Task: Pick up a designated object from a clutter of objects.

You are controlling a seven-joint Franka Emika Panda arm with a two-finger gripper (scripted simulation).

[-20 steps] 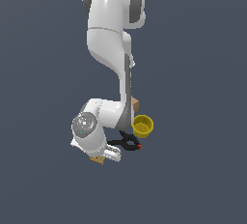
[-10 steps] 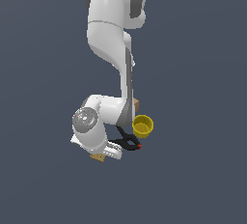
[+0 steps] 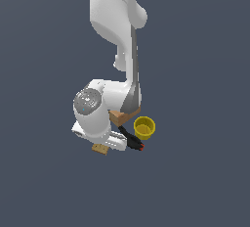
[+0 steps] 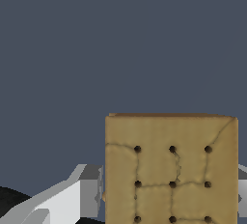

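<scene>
Seen from the wrist camera, the small flat tan square tile with its grid of dark dots [image 4: 171, 170] sits squarely between the two grey fingers [image 4: 89, 191], one at each side edge; whether the jaws are clenched on it or merely flanking it I cannot tell; in the exterior view the tile [image 3: 100, 148] lies directly under the white gripper [image 3: 105, 143], just beside the black clamp with red tips [image 3: 133, 141], with the yellow cup [image 3: 145, 127] and plain brown box [image 3: 122, 117] near.

Glossy white arm [image 3: 114, 20]; seemingly grey joints
</scene>
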